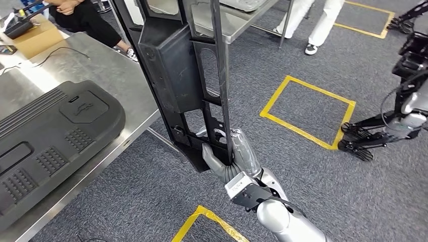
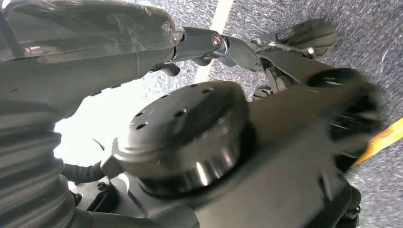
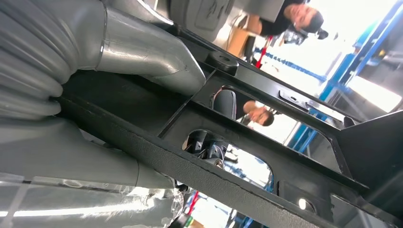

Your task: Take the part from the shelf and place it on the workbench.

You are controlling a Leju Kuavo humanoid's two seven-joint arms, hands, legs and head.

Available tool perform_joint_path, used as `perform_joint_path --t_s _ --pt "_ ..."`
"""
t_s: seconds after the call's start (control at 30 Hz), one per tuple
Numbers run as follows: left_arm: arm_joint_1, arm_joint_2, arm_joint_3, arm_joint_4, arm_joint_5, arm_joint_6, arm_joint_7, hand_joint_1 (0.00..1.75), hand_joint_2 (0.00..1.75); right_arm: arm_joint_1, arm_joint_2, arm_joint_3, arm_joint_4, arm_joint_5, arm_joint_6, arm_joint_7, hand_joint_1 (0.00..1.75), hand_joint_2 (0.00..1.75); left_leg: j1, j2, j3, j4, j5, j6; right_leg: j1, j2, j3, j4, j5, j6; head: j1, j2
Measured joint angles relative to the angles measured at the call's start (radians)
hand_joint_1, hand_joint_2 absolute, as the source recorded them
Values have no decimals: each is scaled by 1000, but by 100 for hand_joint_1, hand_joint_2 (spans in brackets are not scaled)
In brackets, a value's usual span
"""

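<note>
My right hand [image 1: 224,160] grips the part's [image 1: 176,75] lower end, long axis upright. Workbench [image 1: 128,83] edge just left. Left hand [image 2: 71,71]: state unclear, hanging low.

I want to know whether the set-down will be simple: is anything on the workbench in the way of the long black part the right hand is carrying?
Partly. The right hand grips the long black part upright beside the workbench. A large black ribbed cover lies on the near end of the bench. The steel surface beyond it is bare, apart from a thin cable and, at the far end, some cardboard with a black device on it.
</note>
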Motion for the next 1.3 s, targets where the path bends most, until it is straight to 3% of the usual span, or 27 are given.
perform_joint_path --t_s 0.07,0.1,0.17,0.2,0.27,0.3,0.37,0.4,0.43,0.47,0.53,0.6,0.67,0.7,0.77,0.83,0.9,0.93,0.97,1.03,1.1,1.17,1.2,1.27,1.3 --pt "-2 0 0 0 3 1 0 0 175 0 0 0 -1 1 -2 -1 175 175 -10 39 53 -110 38 13 5 -22 10 1 -9 8 -2 0" --pt "-2 0 0 0 6 2 0 0 175 0 1 0 -1 1 -2 -3 175 175 -15 49 61 -133 41 19 7 -33 12 0 -12 12 -2 0" --pt "-2 0 0 0 13 6 0 0 175 -1 3 1 -3 1 -4 -6 175 175 -15 28 61 -141 42 26 7 -50 17 -2 -18 22 0 0" --pt "0 0 0 0 17 9 0 0 175 -1 4 2 -4 0 -6 -8 175 175 -12 16 65 -148 45 30 6 -40 19 3 -24 27 2 0" --pt "0 -1 0 0 25 14 2 0 175 -3 5 3 -6 -3 -11 -12 175 175 -4 -8 75 -161 51 39 3 16 -3 64 -61 35 7 0" --pt "-1 -2 0 0 28 15 3 0 175 -3 4 4 -7 -5 -13 -14 175 175 -3 -20 76 -163 51 42 0 50 -32 124 -89 37 13 0" --pt "-4 -4 0 0 31 18 3 0 175 2 3 5 -7 -7 -16 -16 175 175 -2 -49 77 -161 51 45 -2 79 -101 248 -132 39 23 0" --pt "-4 -4 0 0 31 18 3 0 175 4 3 6 -7 -8 -18 -16 175 175 -2 -64 77 -159 49 45 -3 82 -122 274 -128 41 28 0" --pt "-4 -5 0 0 31 19 3 0 175 5 2 7 -7 -8 -18 -16 175 175 -2 -80 78 -156 47 44 -4 85 -124 261 -104 41 32 0" --pt "-3 -6 0 0 32 20 3 0 175 5 2 7 -7 -7 -19 -16 175 175 0 -95 79 -152 44 42 -6 91 -107 208 -63 42 35 0" --pt "-4 -7 0 0 34 21 3 0 175 5 1 9 -7 -7 -21 -17 175 175 2 -124 77 -141 37 32 -12 133 -57 77 3 41 42 0" --pt "-5 -8 0 0 37 24 4 0 175 4 1 9 -8 -7 -22 -17 175 175 5 -147 69 -135 34 20 -13 163 -35 19 18 37 45 0" --pt "-2 -8 0 0 38 26 4 0 175 0 1 10 -10 -7 -21 -17 175 175 9 -168 63 -137 37 7 -12 147 -33 14 18 27 46 0" --pt "1 -8 0 0 39 26 4 0 175 -3 2 10 -10 -8 -20 -17 175 175 9 -164 62 -132 34 1 -12 134 -29 9 20 21 46 0" --pt "2 -9 0 -1 38 28 4 0 175 -15 6 12 -11 -10 -14 -19 175 175 6 -113 38 -78 3 -9 -15 107 -21 -1 22 11 34 0" --pt "-1 -10 0 -2 34 30 4 0 175 -27 10 17 -10 -18 -3 -25 175 175 6 -50 -24 47 -58 -17 -11 77 -17 -3 19 4 18 0" --pt "-3 -10 0 -2 30 31 4 0 175 -34 13 22 -10 -26 5 -31 175 175 9 -30 -73 140 -85 -20 -8 46 -14 -3 14 1 11 0" --pt "-3 -10 0 -2 29 31 4 0 175 -36 15 25 -10 -28 7 -32 175 175 9 -26 -70 133 -71 -19 -8 31 -12 -3 11 1 9 0" --pt "-2 -9 0 -2 29 31 4 0 175 -40 17 27 -9 -29 9 -34 175 175 8 -20 -46 86 -41 -17 -8 18 -8 -3 8 3 6 0" --pt "-2 -9 0 -2 28 31 4 0 175 -49 21 30 -9 -30 10 -36 175 175 0 27 27 -55 23 -6 -4 -7 1 -3 1 8 0 0" --pt "-5 -8 0 -2 24 31 4 0 175 -56 24 35 -9 -32 11 -39 175 175 -9 61 60 -133 47 7 1 -28 8 -3 -6 16 -1 0" --pt "-5 -7 0 -3 18 31 4 0 175 -59 27 39 -8 -37 13 -43 175 175 -11 42 56 -142 47 17 3 -50 15 -6 -11 26 1 0" --pt "-4 -7 0 -3 16 31 4 0 175 -62 29 41 -8 -39 14 -44 175 175 -8 29 59 -147 48 22 1 -44 18 -4 -16 32 2 0" --pt "-5 -6 -1 -3 10 30 4 0 175 -71 34 45 -6 -42 17 -47 175 175 -1 3 66 -157 54 32 -3 9 2 42 -47 40 6 0" --pt "-6 -6 -2 -3 7 29 4 0 175 -75 35 47 -4 -43 18 -48 175 175 2 -10 69 -160 55 36 -6 46 -25 99 -75 41 11 0"
